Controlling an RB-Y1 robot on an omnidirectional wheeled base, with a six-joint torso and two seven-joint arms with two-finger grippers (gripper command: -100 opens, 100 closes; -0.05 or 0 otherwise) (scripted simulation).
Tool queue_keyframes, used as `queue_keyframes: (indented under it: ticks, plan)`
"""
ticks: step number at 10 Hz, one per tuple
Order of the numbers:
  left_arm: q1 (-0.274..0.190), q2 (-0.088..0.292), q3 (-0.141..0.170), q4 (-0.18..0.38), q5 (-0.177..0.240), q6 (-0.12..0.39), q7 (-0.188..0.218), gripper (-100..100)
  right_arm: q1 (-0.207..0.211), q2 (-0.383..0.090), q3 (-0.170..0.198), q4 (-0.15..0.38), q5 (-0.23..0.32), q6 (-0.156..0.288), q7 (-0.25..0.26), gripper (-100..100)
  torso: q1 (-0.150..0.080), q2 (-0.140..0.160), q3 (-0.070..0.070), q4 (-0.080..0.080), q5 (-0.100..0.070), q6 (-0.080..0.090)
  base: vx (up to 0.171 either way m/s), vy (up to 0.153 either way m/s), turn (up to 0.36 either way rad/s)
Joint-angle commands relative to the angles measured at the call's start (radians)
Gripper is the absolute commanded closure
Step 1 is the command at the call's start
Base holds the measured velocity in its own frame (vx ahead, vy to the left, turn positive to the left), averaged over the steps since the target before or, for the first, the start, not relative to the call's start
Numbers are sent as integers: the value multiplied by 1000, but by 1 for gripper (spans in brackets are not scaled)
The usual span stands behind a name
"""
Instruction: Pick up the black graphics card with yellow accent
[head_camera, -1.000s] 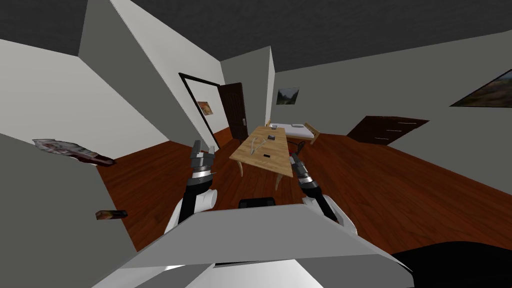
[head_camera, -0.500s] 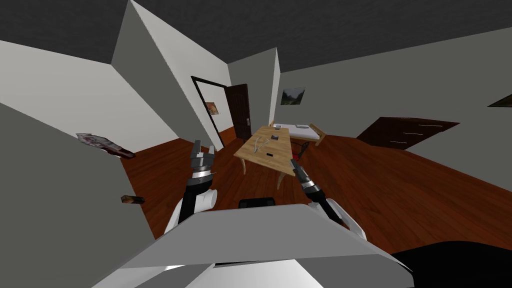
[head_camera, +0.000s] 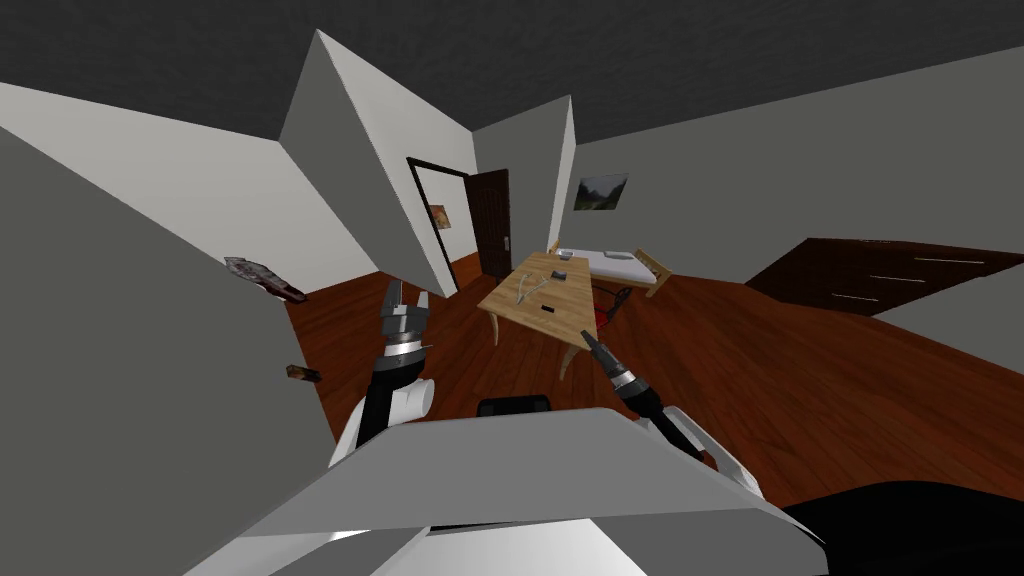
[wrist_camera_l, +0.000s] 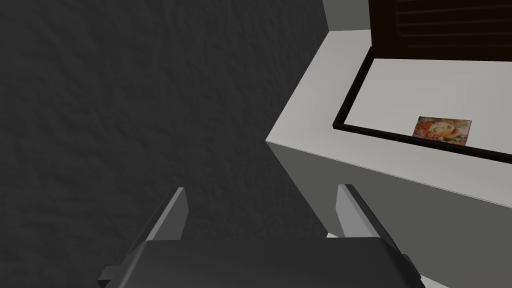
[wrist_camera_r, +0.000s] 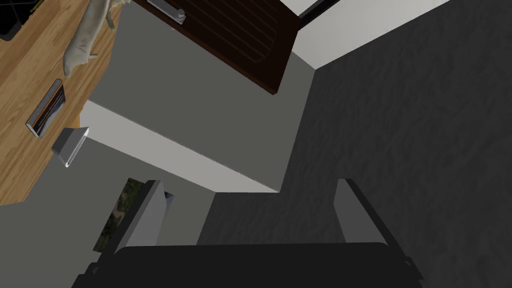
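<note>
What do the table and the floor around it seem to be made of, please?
The table looks like pale wood with a matte finish: the right wrist view shows fine grain lines along its top. The floor looks like dark reddish-brown wooden boards, with faint long seams running across it; whether it is glossy or matte I cannot tell.

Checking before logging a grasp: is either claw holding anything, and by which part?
Nothing is held. The left claw and right claw are both open and empty, short of the table.

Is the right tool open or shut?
Open. The right tool has its fingers standing far apart in the wrist view, gripping nothing.
</note>
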Motion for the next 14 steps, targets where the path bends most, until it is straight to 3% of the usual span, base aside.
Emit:
queue_keyframes:
  ticks: [1, 2, 4, 5, 8, 10, 12, 14]
  plan:
    - [0, 0, 0, 0, 0, 0, 0, 0, -1, -19, 3, 39, 13, -10, -3, -100, 0, 0, 0, 0, 0, 0, -33, 27, 126]
    - [0, 0, 0, 0, 0, 0, 0, 0, 4, -56, 10, 72, 42, -21, -6, -100, 0, 0, 0, 0, 0, 1, -36, 34, 198]
    - [0, 0, 0, 0, 0, 0, 0, 0, 4, -56, 10, 94, 42, -21, -6, -100, 0, 0, 0, 0, 0, 1, -18, 20, 68]
    - [0, 0, 0, 0, 0, 0, 0, 0, 8, -93, 20, 135, 73, -31, -9, -100, -1, -1, -1, 0, 0, 1, -14, 28, 242]
    - [0, 0, 0, 0, 0, 0, 0, 0, 11, -129, 31, 200, 105, -38, -11, -100, 0, -2, -1, 0, 0, 0, -7, 30, 145]
    - [0, 0, 0, 0, 0, 0, 0, 0, 15, -196, 57, 282, 172, -49, -12, -100, -1, -2, -1, 0, 0, 0, 9, 41, 294]
    - [0, 0, 0, 0, 0, 0, 0, 0, 15, -198, 57, 309, 173, -49, -12, -100, -1, -4, -2, -1, 0, 1, 17, 16, 31]
    - [0, 0, 0, 0, 0, 0, 0, 0, 15, -264, 90, 386, 241, -52, -10, -100, -1, -3, -2, -1, 0, 0, 36, 27, 290]
